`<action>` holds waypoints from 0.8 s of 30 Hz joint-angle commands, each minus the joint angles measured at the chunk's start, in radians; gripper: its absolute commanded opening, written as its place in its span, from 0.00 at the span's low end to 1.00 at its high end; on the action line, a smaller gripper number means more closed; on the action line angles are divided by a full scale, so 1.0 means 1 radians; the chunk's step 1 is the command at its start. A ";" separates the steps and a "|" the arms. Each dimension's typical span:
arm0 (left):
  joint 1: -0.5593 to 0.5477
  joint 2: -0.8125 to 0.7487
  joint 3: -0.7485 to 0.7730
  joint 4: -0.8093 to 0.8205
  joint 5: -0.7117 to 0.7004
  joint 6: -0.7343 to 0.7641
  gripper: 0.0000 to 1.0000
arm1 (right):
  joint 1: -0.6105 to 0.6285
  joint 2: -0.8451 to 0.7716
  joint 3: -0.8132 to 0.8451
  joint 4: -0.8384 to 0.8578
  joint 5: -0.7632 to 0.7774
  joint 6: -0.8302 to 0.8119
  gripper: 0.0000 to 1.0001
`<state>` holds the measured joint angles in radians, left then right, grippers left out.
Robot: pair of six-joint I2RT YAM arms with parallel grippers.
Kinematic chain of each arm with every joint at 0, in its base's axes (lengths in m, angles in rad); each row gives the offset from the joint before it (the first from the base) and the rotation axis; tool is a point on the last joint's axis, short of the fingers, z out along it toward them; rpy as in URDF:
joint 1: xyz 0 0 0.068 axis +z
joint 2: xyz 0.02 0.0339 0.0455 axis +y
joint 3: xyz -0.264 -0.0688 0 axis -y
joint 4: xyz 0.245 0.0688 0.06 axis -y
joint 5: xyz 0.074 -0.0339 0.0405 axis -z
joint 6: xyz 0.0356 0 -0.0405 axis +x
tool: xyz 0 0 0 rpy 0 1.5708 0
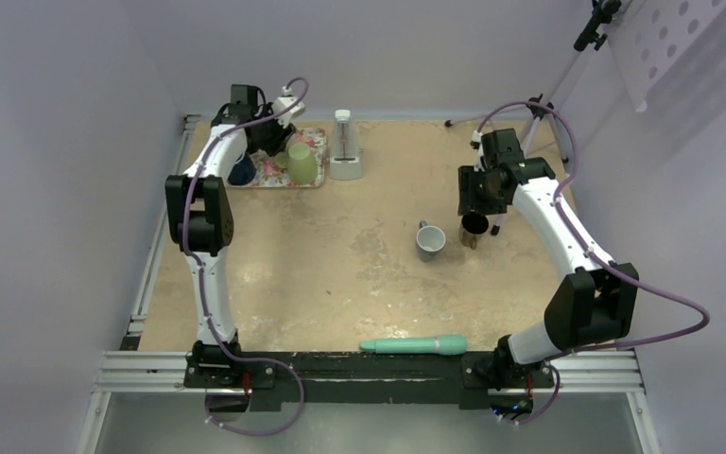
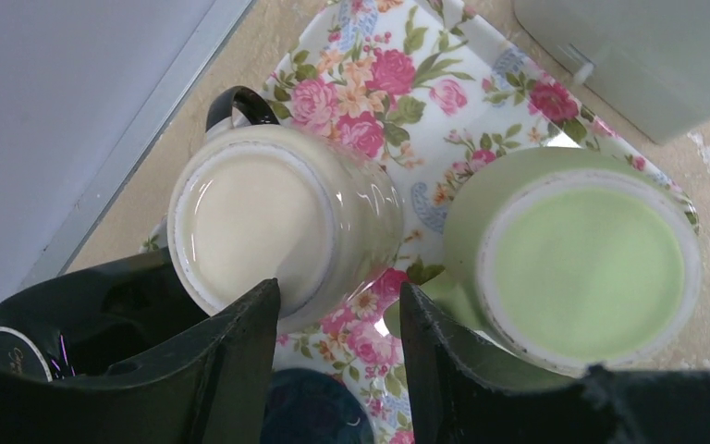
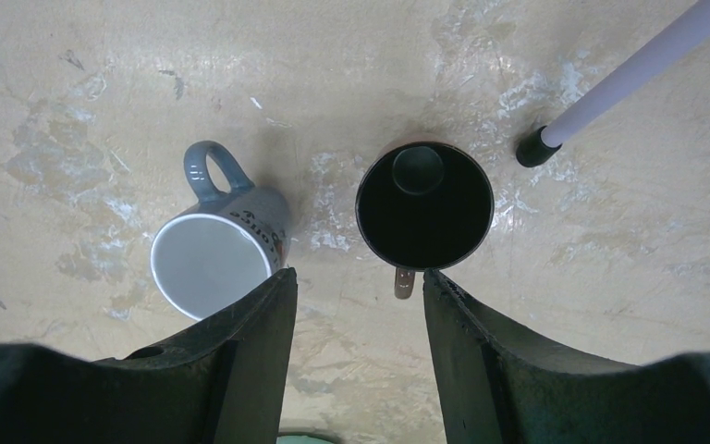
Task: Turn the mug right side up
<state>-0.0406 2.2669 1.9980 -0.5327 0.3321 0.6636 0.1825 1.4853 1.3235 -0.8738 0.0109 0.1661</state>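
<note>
Four mugs are seen base-up on the flowered tray (image 2: 397, 55), which is set at the far left corner of the table (image 1: 340, 284). A cream mug (image 2: 259, 222) stands toward the tray's left edge and a green mug (image 2: 582, 264) toward its right edge, the two close but apart. Which of them is meant by the task cannot be told. The left gripper (image 2: 337, 289) is held above the gap between them, its jaws parted to a middling width and nothing gripped; its left finger overlaps the cream mug's rim in the wrist view.

The right gripper (image 3: 359, 275) is likewise parted and empty, and is hung over a grey mug (image 3: 217, 254) and a black mug (image 3: 423, 205) toward the right edge of the table. Both of these are mouth-up already, so no turning is judged to be needed there.

The inverted mugs are judged to be glazed ceramic: stiff, fairly heavy, slippery on the wall and easily chipped if dropped. A hold across the body, low on the wall, is judged best, so that the wrist can be rolled. The cream mug's black handle (image 2: 236, 102) points away from the fingers (it would be awkward to reach).
</note>
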 commanded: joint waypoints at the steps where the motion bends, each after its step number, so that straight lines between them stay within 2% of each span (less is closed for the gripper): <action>1: -0.001 -0.077 -0.090 -0.011 0.031 0.045 0.54 | 0.008 -0.015 0.008 0.002 0.011 -0.005 0.56; 8: 0.001 -0.205 -0.250 0.005 0.063 0.074 0.56 | 0.013 -0.009 -0.009 0.019 -0.004 -0.005 0.56; 14: 0.009 -0.218 -0.233 -0.088 0.017 0.133 0.61 | 0.020 -0.002 -0.019 0.024 -0.006 -0.008 0.56; 20: 0.010 -0.270 -0.208 -0.110 0.096 0.091 0.73 | 0.026 0.009 -0.020 0.025 -0.008 -0.013 0.56; 22: 0.009 -0.291 -0.197 -0.130 0.131 0.083 0.73 | 0.029 0.011 -0.020 0.024 -0.008 -0.015 0.56; 24: 0.007 -0.297 -0.176 -0.194 0.186 0.080 0.68 | 0.028 0.013 -0.022 0.024 -0.008 -0.017 0.56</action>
<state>-0.0395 2.0525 1.7691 -0.6441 0.3954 0.7609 0.2035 1.4860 1.3045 -0.8677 0.0082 0.1638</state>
